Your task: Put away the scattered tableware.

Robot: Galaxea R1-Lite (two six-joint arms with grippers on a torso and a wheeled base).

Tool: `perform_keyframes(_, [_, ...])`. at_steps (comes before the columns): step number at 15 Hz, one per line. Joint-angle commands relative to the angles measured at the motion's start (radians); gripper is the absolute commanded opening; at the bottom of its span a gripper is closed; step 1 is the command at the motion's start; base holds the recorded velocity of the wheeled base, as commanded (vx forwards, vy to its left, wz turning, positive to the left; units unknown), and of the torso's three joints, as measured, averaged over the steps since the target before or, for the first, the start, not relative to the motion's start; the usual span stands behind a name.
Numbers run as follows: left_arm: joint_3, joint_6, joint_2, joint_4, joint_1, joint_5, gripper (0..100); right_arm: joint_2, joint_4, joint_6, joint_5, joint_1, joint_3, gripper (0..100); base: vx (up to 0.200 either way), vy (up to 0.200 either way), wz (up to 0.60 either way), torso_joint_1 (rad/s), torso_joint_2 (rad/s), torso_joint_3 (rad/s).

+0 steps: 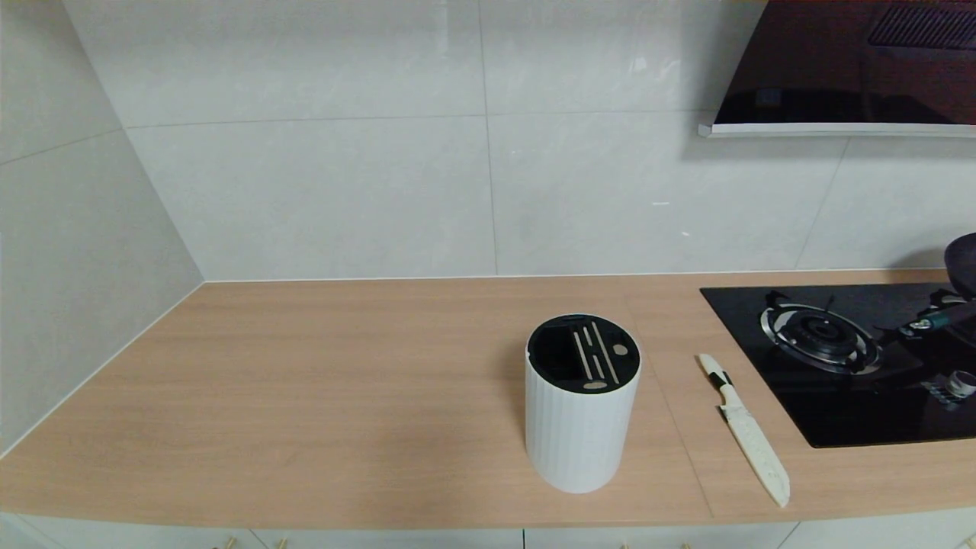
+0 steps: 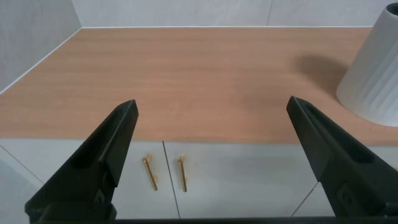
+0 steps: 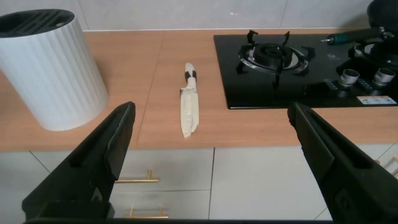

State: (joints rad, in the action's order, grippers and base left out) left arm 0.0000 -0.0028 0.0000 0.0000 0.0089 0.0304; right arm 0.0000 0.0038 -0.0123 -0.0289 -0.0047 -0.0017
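Knife point(image 1: 743, 427) is lying flat on the wood surface point(image 1: 343, 381), btw the white ribbed holder point(image 1: 583, 404) and the black gas hob point(image 1: 839, 358). It touches neither of them. Handle end (white w/ a black band) points toward the tiled wall, blade tip points at the front edge of the surface, and the pale blade looks speckled.

The holder stands upright, a bit to your left of the knife. Its black top has a few long slots plus a bigger opening on one side, and nothing is stuck in them as far as you can see from the head cam.

L gripper point(image 2: 211, 104): fingers point(image 2: 106, 155) spread wide apart, holding nothing. It hangs out in front of the surface edge, over the cabinet doors w/ the brass handles point(image 2: 165, 173), and the holder is off to its side.

R gripper point(image 3: 211, 109): fingers point(image 3: 99, 162) also wide apart, nothing in them. It sits off the front edge too, w/ the knife out ahead on the surface, well clear of the fingers.

A pan handle point(image 1: 934, 320) pokes in over the hob at far right, and a dark range hood point(image 1: 854, 69) is on the wall above it.
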Motion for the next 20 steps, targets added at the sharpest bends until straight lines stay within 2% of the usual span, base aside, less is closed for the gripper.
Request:
perform_keyframes(1, [0.000, 0.000, 0.000, 0.000, 0.000, 0.000, 100, 0.000, -0.002, -0.001, -0.002, 0.000, 0.000, 100, 0.000, 0.000, 0.00, 0.000, 0.00, 0.000])
perform_keyframes(2, [0.000, 0.000, 0.000, 0.000, 0.000, 0.000, 100, 0.000, -0.005, -0.001, 0.000, 0.000, -0.014, 100, 0.000, 0.000, 0.00, 0.000, 0.00, 0.000])
perform_keyframes(4, [0.000, 0.000, 0.000, 0.000, 0.000, 0.000, 100, 0.032, -0.002, 0.006, 0.007, 0.012, -0.159, 100, 0.000, 0.000, 0.00, 0.000, 0.00, 0.000])
perform_keyframes(5, [0.000, 0.000, 0.000, 0.000, 0.000, 0.000, 100, 0.064, 0.007, -0.001, 0.029, 0.023, -0.176, 100, 0.000, 0.000, 0.00, 0.000, 0.00, 0.000])
perform_keyframes(6, [0.000, 0.000, 0.000, 0.000, 0.000, 0.000, 100, 0.179, 0.016, -0.005, 0.087, 0.029, -0.189, 100, 0.000, 0.000, 0.00, 0.000, 0.00, 0.000])
perform_keyframes(7, [0.000, 0.000, 0.000, 0.000, 0.000, 0.000, 100, 0.236, 0.016, -0.005, 0.101, 0.029, -0.189, 100, 0.000, 0.000, 0.00, 0.000, 0.00, 0.000])
perform_keyframes(8, [0.000, 0.000, 0.000, 0.000, 0.000, 0.000, 100, 0.388, 0.021, -0.021, 0.113, 0.031, -0.178, 100, 0.000, 0.000, 0.00, 0.000, 0.00, 0.000])
perform_keyframes(12, [0.000, -0.002, 0.000, 0.000, 0.000, 0.000, 100, 0.773, -0.013, -0.101, 0.109, 0.100, -0.221, 100, 0.000, 0.000, 0.00, 0.000, 0.00, 0.000])
perform_keyframes(15, [0.000, -0.002, 0.000, 0.000, 0.000, 0.000, 100, 1.089, -0.197, -0.100, 0.106, 0.112, -0.253, 100, 0.000, 0.000, 0.00, 0.000, 0.00, 0.000])
perform_keyframes(18, [0.000, 0.000, 0.000, 0.000, 0.000, 0.000, 100, 1.434, -0.461, -0.100, 0.092, 0.112, -0.258, 100, 0.000, 0.000, 0.00, 0.000, 0.00, 0.000])
perform_keyframes(20, [0.000, 0.000, 0.000, 0.000, 0.000, 0.002, 100, 1.658, -0.671, -0.100, 0.032, 0.112, -0.267, 100, 0.000, 0.000, 0.00, 0.000, 0.00, 0.000])
